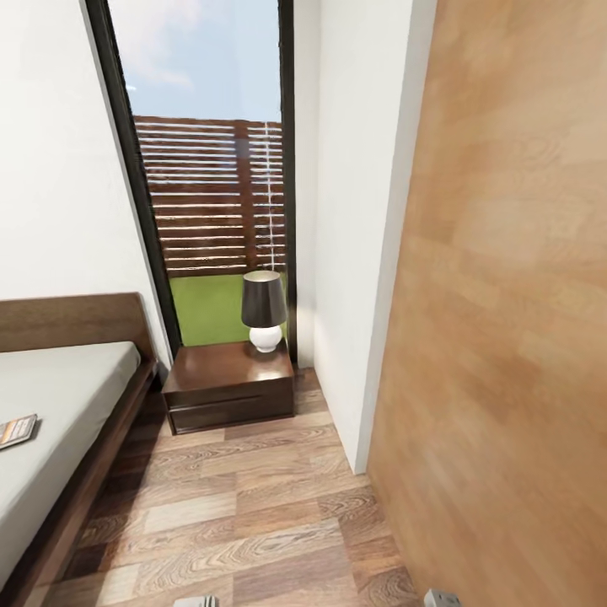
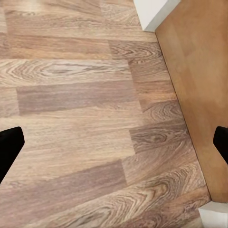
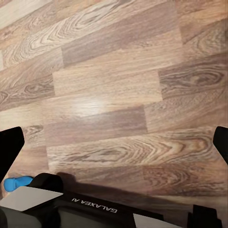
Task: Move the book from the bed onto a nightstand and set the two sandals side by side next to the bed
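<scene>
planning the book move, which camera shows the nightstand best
The head view. There the nightstand stands whole beside the bed, under the tall window, its glossy top bare in front and a dark-shaded lamp at its back corner. Both wrist views look down on wood-plank floor, so they give nothing of it.

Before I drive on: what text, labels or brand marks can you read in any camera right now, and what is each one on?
"GALAXEA AI": white lettering, seen upside down, on the dark robot base panel in the right wrist view.
The small thin paperback book with an orange band on the off-white mattress of the bed: cover lettering too small and blurred to read.
No other text visible.
</scene>
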You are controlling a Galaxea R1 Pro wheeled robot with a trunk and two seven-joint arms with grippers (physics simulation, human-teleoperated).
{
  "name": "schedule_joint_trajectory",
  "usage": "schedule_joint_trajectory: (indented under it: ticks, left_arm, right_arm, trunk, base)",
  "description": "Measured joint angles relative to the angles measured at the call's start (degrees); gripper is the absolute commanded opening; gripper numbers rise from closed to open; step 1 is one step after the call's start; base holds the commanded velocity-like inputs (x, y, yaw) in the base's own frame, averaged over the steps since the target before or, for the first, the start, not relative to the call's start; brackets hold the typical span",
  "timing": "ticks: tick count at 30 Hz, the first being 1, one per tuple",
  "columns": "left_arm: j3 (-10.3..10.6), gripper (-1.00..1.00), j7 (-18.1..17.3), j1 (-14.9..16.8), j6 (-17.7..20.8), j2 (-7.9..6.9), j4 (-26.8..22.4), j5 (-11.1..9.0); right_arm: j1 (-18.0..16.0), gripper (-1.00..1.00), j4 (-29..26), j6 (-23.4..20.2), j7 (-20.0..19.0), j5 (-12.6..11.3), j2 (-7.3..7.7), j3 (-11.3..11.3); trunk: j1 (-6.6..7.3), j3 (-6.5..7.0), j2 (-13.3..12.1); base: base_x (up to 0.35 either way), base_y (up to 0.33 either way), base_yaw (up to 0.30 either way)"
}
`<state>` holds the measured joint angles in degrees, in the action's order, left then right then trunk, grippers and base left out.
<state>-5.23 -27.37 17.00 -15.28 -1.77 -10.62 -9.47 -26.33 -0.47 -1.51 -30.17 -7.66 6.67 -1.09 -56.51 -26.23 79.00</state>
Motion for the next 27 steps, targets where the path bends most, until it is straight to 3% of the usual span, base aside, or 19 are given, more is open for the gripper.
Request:
schedule_joint_trajectory:
  ticks: [11,27]
  left_arm:
    - [0.0,1.0,0.0,0.0,0.0,0.0,0.0,0.0]
    - [0.0,1.0,0.0,0.0,0.0,-0.01,0.0,0.0]
  right_arm:
    - [0.0,1.0,0.0,0.0,0.0,0.0,0.0,0.0]
    - [0.0,1.0,0.0,0.0,0.0,0.0,-0.01,0.0]
  trunk:
    - [0.0,0.0,0.0]
    - [0.0,-0.32,0.0]
  base:
    - [0.094,-0.002,0.027]
    - [0.006,0.0,0.268]
